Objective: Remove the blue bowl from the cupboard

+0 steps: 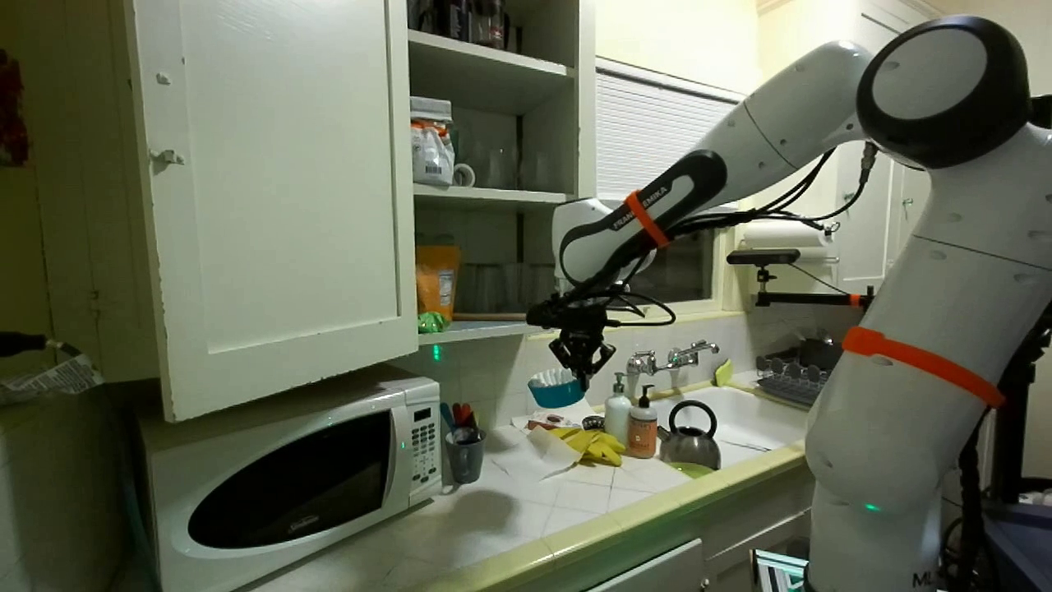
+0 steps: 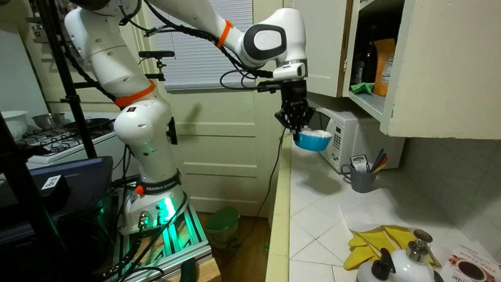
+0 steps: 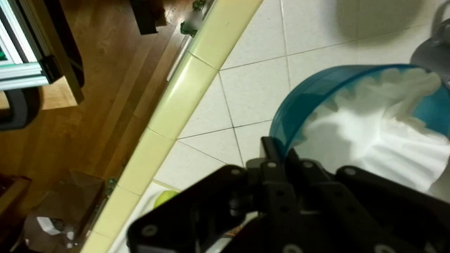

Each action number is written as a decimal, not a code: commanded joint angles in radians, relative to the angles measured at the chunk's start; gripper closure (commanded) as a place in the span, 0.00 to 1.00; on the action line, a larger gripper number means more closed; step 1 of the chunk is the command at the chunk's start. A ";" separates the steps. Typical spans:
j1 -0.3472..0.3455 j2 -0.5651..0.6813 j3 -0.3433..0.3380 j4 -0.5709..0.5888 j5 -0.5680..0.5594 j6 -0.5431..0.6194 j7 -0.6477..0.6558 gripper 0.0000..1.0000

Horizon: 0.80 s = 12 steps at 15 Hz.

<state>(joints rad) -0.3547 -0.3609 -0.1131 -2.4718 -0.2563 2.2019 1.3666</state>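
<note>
The blue bowl [image 1: 555,396] hangs in the air over the counter, outside and below the cupboard [image 1: 503,72]. Both exterior views show it, and its shadow falls on the tiles beneath. White frilled paper liners fill the blue bowl [image 3: 303,92] in the wrist view. My gripper [image 3: 282,151] points down and is shut on the bowl's rim, one finger outside the wall and one inside. In an exterior view the bowl [image 2: 314,142] sits to one side of the fingertips, roughly level. The cupboard's panelled door [image 1: 296,181] stands open, with several items on its shelves.
A white microwave [image 1: 296,485] stands under the cupboard door. Beside it is a grey mug [image 2: 362,180] with utensils. Yellow gloves [image 1: 596,445], soap bottles [image 1: 642,429] and a kettle [image 1: 690,444] stand toward the sink [image 1: 744,411]. The counter's yellow edge [image 3: 172,116] runs below the bowl.
</note>
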 commanded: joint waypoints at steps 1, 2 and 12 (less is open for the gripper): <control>-0.047 0.091 -0.031 -0.038 0.006 0.107 0.140 0.99; -0.037 0.103 -0.052 -0.018 0.057 0.106 0.141 0.99; -0.081 0.350 -0.170 0.074 0.089 0.117 0.169 0.99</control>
<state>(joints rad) -0.4060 -0.1766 -0.2152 -2.4591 -0.2012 2.2844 1.5214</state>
